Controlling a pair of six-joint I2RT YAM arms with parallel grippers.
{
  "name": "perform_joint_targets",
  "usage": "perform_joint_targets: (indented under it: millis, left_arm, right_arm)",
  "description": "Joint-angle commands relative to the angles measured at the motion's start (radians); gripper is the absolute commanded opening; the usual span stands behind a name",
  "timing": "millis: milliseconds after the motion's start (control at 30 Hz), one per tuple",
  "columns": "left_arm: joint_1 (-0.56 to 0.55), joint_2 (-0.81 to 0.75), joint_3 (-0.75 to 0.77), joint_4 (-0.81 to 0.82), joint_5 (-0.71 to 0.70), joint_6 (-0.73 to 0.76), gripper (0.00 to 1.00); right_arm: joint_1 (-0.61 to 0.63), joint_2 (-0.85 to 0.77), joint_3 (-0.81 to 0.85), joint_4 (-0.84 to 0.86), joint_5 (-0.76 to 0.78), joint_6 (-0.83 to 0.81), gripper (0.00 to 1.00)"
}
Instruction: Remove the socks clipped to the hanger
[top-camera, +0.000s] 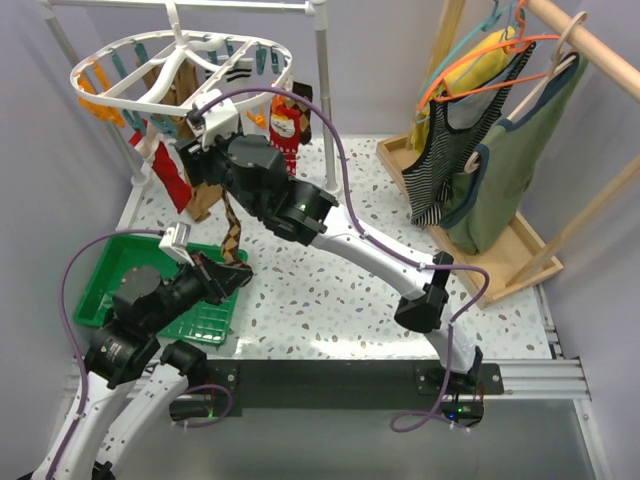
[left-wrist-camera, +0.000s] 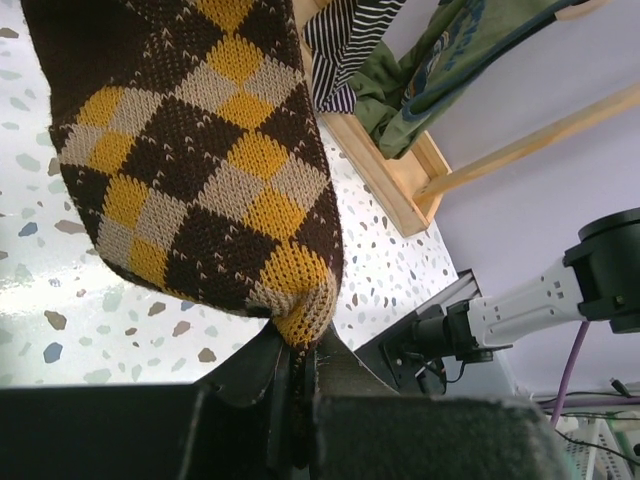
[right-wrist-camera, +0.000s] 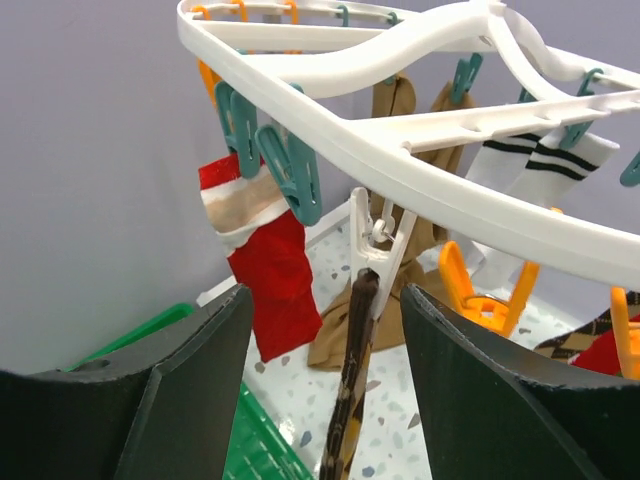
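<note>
The hanger (top-camera: 100, 62) is a white oval ring with orange and teal clips, hung at the back left. Socks hang from it: a red one (right-wrist-camera: 272, 275), a tan one (right-wrist-camera: 398, 105), a white black-striped one (right-wrist-camera: 535, 160). A brown-and-yellow argyle sock (right-wrist-camera: 350, 400) hangs from a white clip (right-wrist-camera: 378, 245). My right gripper (right-wrist-camera: 325, 297) stands open with its jaws either side of that clip, not touching it. My left gripper (left-wrist-camera: 298, 352) is shut on the argyle sock's (left-wrist-camera: 200, 150) toe, well above the table. The sock (top-camera: 232, 228) stretches between clip and left gripper (top-camera: 237, 272).
A green basket (top-camera: 118, 268) lies on the table at the left, beside the left arm. On the right a wooden rack (top-camera: 585, 45) carries a striped tank top (top-camera: 455, 150) and a green garment (top-camera: 510, 170) on hangers, over a wooden base (top-camera: 505, 262).
</note>
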Motion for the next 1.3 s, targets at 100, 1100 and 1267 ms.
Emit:
perform_joint_targets:
  millis: [100, 1100, 1267]
  left_arm:
    - [0.003, 0.017, 0.042, 0.02, 0.049, 0.021, 0.0]
    - [0.003, -0.007, -0.015, -0.032, 0.014, 0.034, 0.0]
    - [0.003, -0.021, -0.021, -0.064, 0.0, 0.017, 0.0]
  right_arm:
    - [0.0, 0.039, 0.043, 0.175, 0.087, -0.107, 0.63]
    - [-0.045, 0.12, 0.092, 0.238, 0.129, -0.092, 0.0]
    - [-0.046, 0.115, 0.079, 0.22, 0.127, -0.07, 0.0]
